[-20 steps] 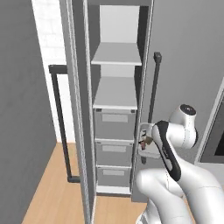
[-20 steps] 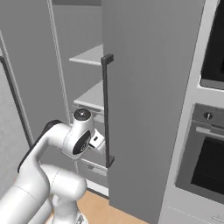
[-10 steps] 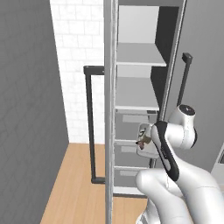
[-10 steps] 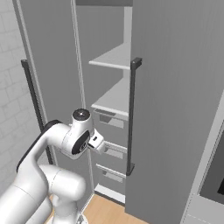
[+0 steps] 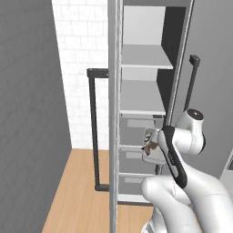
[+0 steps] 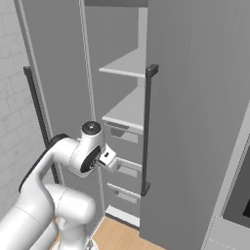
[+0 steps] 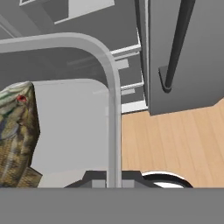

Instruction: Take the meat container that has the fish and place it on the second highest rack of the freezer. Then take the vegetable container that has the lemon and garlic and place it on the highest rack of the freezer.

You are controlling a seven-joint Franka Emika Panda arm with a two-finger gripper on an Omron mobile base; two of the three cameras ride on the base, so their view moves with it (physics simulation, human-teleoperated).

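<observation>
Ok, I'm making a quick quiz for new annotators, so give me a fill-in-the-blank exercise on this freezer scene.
1. The container held in the gripper carries a ____.
2. The freezer stands with its door ____.
3. The bar handle on that door is coloured ____.
4. Below the freezer's shelves sit grey ____.

Missing words: fish; open; black; drawers

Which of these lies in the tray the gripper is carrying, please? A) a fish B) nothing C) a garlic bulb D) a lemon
A: the hand view shows a brown, scaly fish with a red eye lying in the clear tray that the gripper clamps by its rim.
</observation>
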